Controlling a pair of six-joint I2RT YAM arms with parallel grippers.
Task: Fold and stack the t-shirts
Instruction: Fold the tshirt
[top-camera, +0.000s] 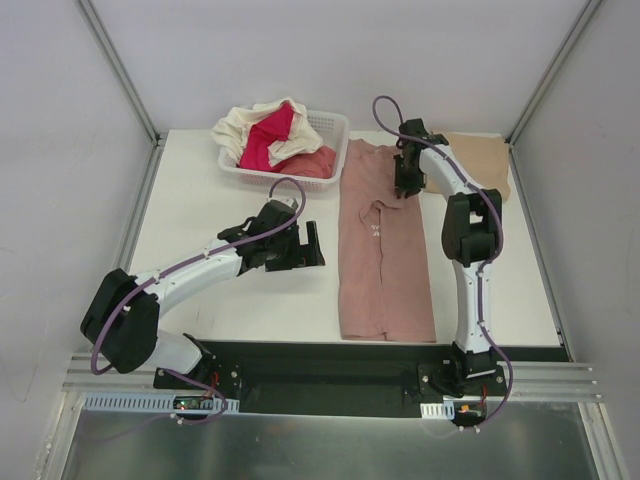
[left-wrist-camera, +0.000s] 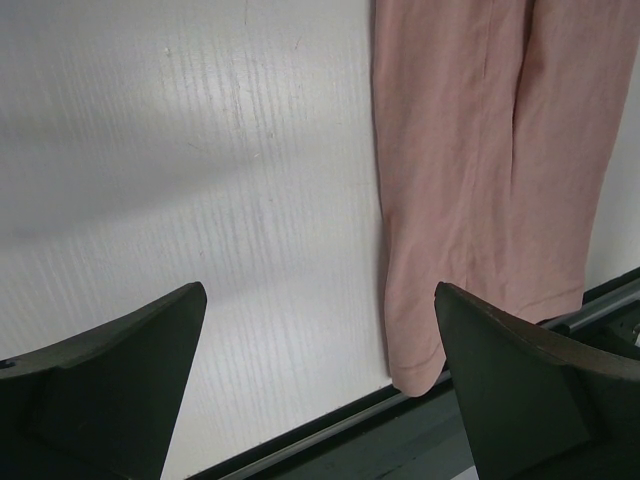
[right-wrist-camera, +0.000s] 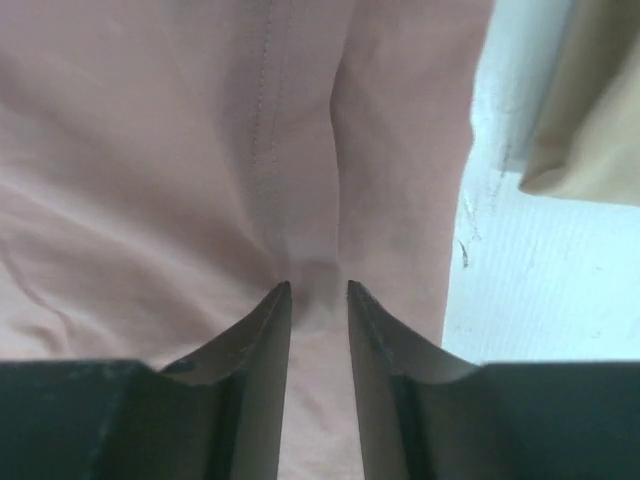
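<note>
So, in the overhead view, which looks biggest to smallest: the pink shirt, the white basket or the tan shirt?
1. dusty-pink t-shirt
2. white basket
3. tan t-shirt, partly hidden, so its rank is less sure

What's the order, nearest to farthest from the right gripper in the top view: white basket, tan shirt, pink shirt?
1. Pink shirt, directly under the right gripper.
2. Tan shirt, on its right.
3. White basket, farther left.

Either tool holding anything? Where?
Left tool: open, empty. Right tool: tips on the pink shirt, far right edge, jaws narrowly apart; grip cannot be told.
</note>
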